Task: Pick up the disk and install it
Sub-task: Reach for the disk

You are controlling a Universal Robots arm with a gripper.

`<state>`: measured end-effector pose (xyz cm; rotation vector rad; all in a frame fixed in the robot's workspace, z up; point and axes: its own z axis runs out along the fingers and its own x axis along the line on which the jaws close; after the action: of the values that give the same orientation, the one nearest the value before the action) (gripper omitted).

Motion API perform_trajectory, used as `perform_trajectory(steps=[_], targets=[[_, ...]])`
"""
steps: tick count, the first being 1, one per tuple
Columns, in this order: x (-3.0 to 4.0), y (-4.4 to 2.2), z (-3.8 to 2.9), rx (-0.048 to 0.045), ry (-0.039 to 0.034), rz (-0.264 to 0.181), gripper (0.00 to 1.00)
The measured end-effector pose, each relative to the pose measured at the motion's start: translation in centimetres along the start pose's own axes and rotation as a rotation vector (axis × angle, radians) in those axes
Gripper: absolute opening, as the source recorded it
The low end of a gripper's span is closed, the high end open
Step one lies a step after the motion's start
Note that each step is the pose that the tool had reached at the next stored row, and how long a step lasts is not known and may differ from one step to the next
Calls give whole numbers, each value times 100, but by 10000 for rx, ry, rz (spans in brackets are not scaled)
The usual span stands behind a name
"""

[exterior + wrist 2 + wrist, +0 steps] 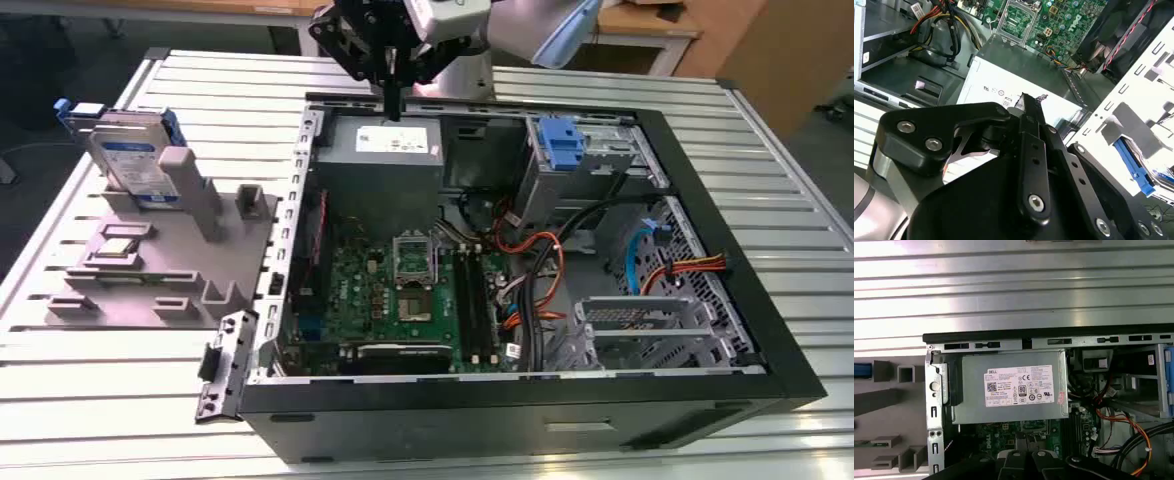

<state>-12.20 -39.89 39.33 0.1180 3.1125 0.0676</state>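
"Where's the disk?"

"Standing on edge in the grey holder, near the bench's edge at the exterior view's left. It's well apart from the arm."

"And the gripper?"

"It hangs just above the power supply, in a corner of the open computer case. Its fingers are pinched together with nothing between them."
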Motion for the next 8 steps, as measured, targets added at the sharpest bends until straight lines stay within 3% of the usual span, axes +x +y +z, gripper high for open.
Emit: perform_trajectory(steps=[8], targets=[[21, -2, 0, -1, -1, 1, 10]])
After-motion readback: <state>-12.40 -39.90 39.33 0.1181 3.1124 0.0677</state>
